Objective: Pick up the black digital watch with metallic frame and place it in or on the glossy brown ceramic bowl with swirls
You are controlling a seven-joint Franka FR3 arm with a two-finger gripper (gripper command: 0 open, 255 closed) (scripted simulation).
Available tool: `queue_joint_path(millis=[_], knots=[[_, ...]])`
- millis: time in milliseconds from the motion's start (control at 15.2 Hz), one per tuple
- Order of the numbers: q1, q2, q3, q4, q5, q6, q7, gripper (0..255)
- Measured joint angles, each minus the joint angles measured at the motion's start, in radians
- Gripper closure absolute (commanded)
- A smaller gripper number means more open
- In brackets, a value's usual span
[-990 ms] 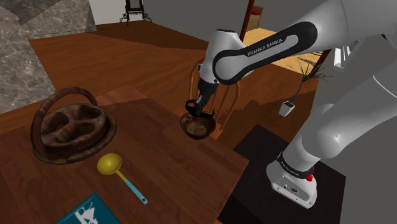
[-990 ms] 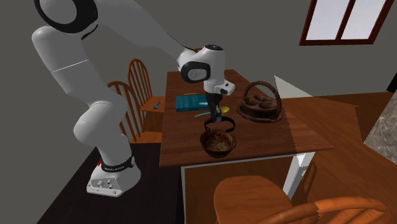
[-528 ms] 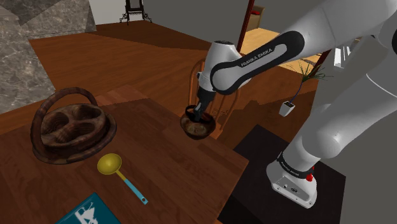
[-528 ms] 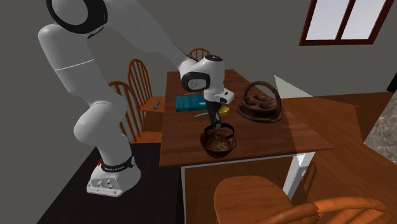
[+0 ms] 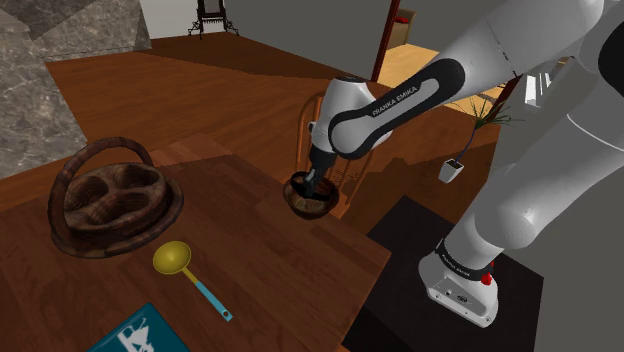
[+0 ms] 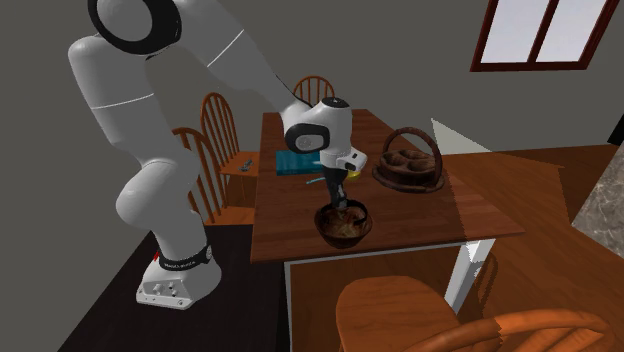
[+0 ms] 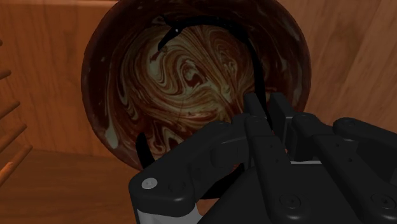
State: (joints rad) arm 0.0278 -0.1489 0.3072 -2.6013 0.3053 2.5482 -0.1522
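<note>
The glossy brown bowl (image 5: 308,202) with cream swirls stands near the table's corner, beside the stand. My gripper (image 5: 315,185) reaches down into the bowl's mouth (image 6: 345,228). In the wrist view the fingers (image 7: 267,105) are shut on the black watch, and its thin strap (image 7: 254,57) loops out over the swirled inside of the bowl (image 7: 191,70). The watch (image 5: 298,181) hangs at about the bowl's rim, and its face is hidden behind the fingers. From the second exterior view the gripper (image 6: 340,200) points straight down at the bowl's mouth.
A dark woven basket (image 5: 110,200) with a handle sits at the shoulder view's left. A yellow spoon (image 5: 175,258) with a blue handle and a teal book (image 5: 135,335) lie nearer. Wooden chairs (image 6: 215,130) stand around the table, one (image 5: 340,160) right behind the bowl.
The gripper has come down with the watch, from above the bowl to inside its mouth. The arm's forearm has lowered. Nothing else moved.
</note>
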Motion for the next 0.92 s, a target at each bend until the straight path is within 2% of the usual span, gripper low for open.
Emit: queue_joint_path(millis=[198, 264, 660, 924], knots=[[0.0, 0.001, 0.0, 0.0, 0.0, 0.001, 0.0, 255], [0.0, 0.001, 0.0, 0.0, 0.0, 0.001, 0.0, 0], [0.0, 0.001, 0.0, 0.0, 0.0, 0.001, 0.0, 0], [-0.005, -0.098, -0.017, 0.025, -0.003, -0.121, 0.0, 0]])
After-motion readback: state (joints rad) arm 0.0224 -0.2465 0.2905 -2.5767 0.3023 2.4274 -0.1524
